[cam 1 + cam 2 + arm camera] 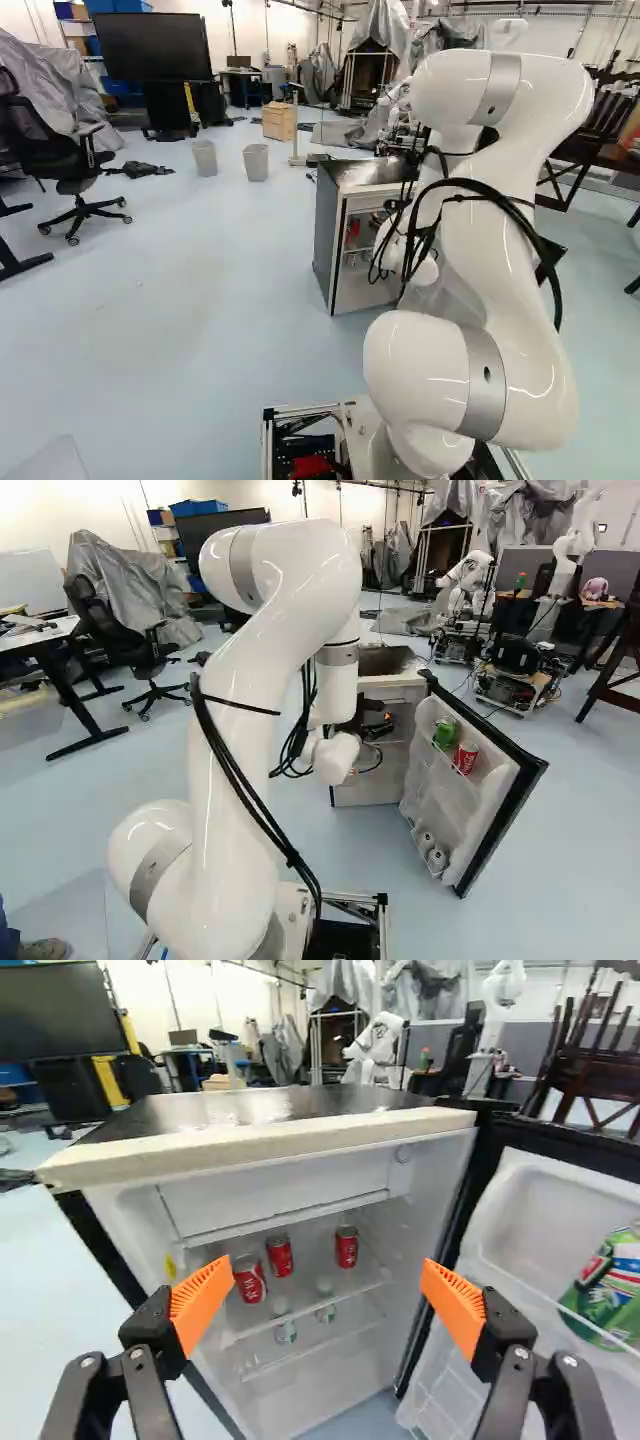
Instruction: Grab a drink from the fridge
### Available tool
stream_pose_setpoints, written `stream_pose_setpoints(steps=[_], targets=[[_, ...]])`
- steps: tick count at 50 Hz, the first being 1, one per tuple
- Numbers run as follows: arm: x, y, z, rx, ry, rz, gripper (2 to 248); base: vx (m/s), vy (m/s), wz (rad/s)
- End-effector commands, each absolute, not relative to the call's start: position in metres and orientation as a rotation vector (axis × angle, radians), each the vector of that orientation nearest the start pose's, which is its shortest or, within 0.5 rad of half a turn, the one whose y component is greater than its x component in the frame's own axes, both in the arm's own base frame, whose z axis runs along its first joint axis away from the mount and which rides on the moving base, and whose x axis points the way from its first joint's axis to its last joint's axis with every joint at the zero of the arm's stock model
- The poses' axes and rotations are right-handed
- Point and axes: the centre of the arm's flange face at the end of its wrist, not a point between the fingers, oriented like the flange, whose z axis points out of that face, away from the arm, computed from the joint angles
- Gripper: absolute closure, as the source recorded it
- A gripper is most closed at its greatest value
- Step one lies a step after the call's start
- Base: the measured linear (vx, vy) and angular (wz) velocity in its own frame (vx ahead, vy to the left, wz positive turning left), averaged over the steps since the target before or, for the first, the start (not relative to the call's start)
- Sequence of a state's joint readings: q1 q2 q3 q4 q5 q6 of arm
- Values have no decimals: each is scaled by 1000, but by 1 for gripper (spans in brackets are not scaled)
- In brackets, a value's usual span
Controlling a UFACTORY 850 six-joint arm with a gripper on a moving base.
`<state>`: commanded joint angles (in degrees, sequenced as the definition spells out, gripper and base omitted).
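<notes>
Three red cans (280, 1256) stand on a shelf (355, 1295) inside the open fridge (260, 1143), ahead of the gripper (328, 1263), whose fingers are spread wide with nothing between them. If it advances off-centre, a finger could strike the open door (525, 1225) or side wall; too high, it could hit the top's front edge. Two cans stand close together, so a sloppy approach to either might topple its neighbour.
</notes>
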<state>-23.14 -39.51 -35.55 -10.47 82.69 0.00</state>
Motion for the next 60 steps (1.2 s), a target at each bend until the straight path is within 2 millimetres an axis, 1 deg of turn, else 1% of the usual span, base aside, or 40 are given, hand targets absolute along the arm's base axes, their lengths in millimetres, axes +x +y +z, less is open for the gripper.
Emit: stream_pose_setpoints(steps=[10, 32, 60], targets=[[430, -164, 200, -2512, 255, -2041, 3, 0, 0, 0], [443, -173, 170, -2529, 267, -2012, 3, 0, 0, 0], [465, -177, 131, -2539, 259, -1984, 3, 0, 0, 0]])
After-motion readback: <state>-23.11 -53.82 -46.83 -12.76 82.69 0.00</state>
